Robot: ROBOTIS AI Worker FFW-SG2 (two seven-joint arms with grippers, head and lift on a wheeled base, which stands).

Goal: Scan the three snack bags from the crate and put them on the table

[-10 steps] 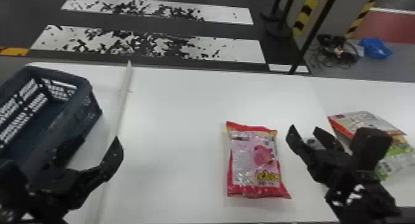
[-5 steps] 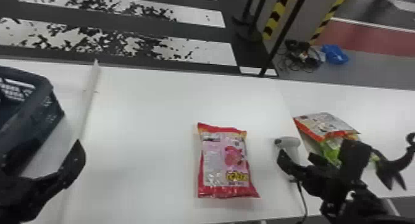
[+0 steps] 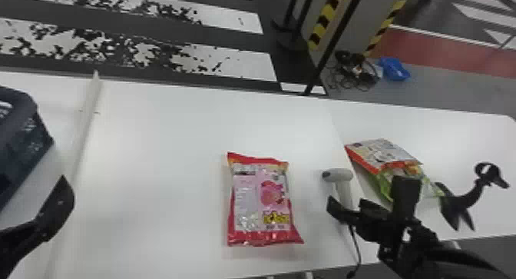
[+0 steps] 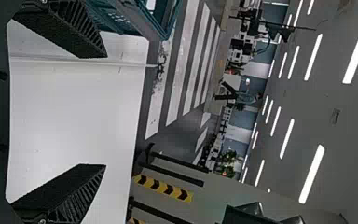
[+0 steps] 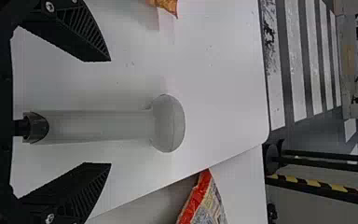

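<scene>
At the head view's left edge is my left gripper [image 3: 53,211], near the dark blue crate [image 3: 19,143]; the left wrist view has this gripper [image 4: 106,111] open and empty. My right gripper [image 3: 363,207] is at the white scanner [image 3: 343,188]. In the right wrist view, the open fingers of that gripper [image 5: 110,112] stand on either side of the scanner's handle [image 5: 93,126]. A pink and red snack bag [image 3: 259,201] lies flat mid-table. Farther right, a red and white bag [image 3: 384,155] partly overlaps a green bag [image 3: 384,186], which the right gripper partly hides.
A pale strip [image 3: 86,132] runs across the white table [image 3: 161,163] beside the crate. The scanner's cable [image 3: 356,243] trails toward the front edge. A black curved object [image 3: 464,199] stands at the right. Beyond the table, a dark pole [image 3: 334,44] rises from the floor.
The head view has turned to the right, so the crate has slid toward the left edge. Relative to the pink bag, my right gripper is farther right and nearer the front; the scanner has come into sight.
</scene>
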